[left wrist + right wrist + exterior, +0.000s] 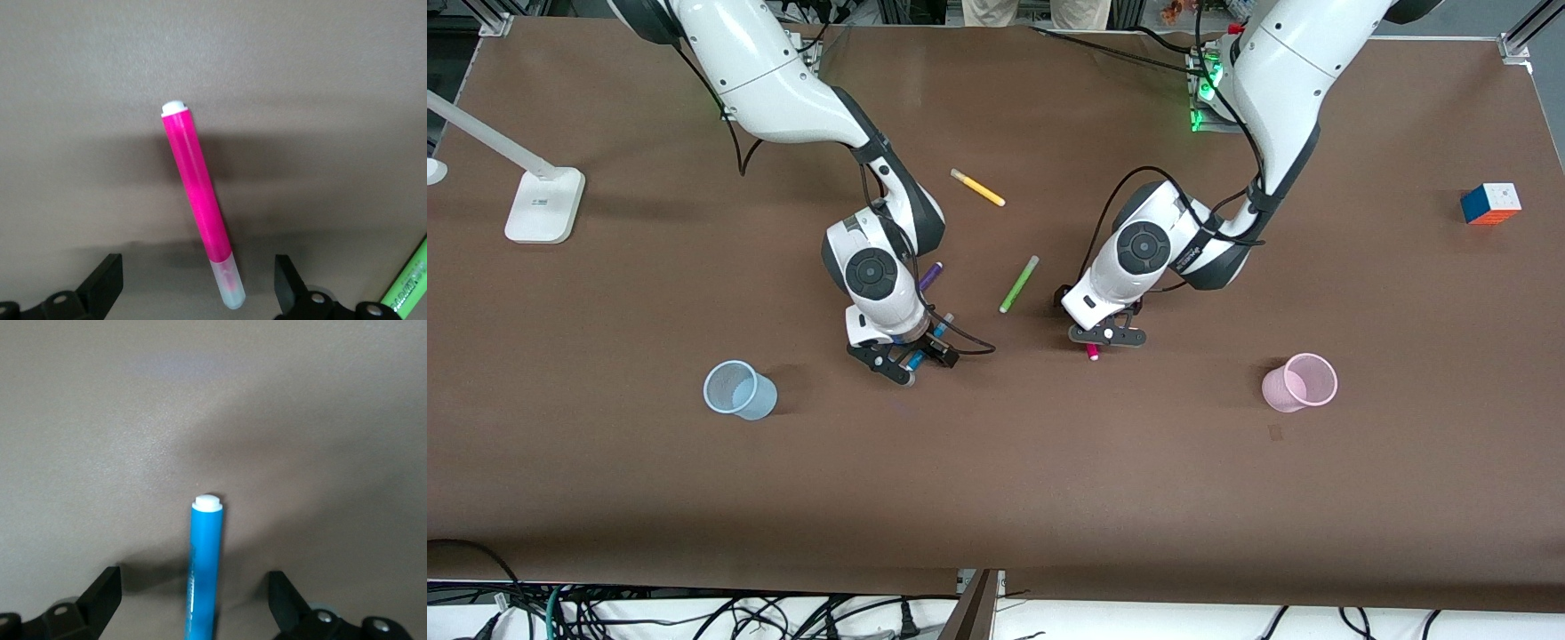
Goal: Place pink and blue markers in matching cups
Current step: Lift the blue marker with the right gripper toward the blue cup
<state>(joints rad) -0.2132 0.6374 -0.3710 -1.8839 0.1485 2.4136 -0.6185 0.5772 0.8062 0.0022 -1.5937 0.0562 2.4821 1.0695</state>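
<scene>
While both arms sit low over the markers: grasp step in hand, nothing lifted yet.

Front view: right gripper (904, 360) down at the blue marker (930, 345), marker running between the fingers, pale blue cup (737, 389) well apart toward the right arm's end. Left gripper (1108, 336) down at the pink marker (1093, 352), only its end poking out past the fingers; pale pink cup (1300, 382) well apart toward the left arm's end. Purple pen (930, 276), green pen (1019, 284), yellow pen (977, 188) lying loose, not task items. Colour cube (1490, 204) and white lamp base (544, 205) off at the table ends.

Left wrist view: fingers (107, 283) spread wide, pink marker lying flat between them, touching neither, slightly tilted, capped end nearest the finger line.

Right wrist view: fingers (105, 595) spread wide, blue marker centred between them, no contact, white end pointing away.

Next move, as judged: close on each barrel, lift, carry to matching cup, tip upright for the drop. Slight skew of pink marker may call for care on closing.

Surface: plain brown mat (996, 480), flat. Cables along the near edge.
</scene>
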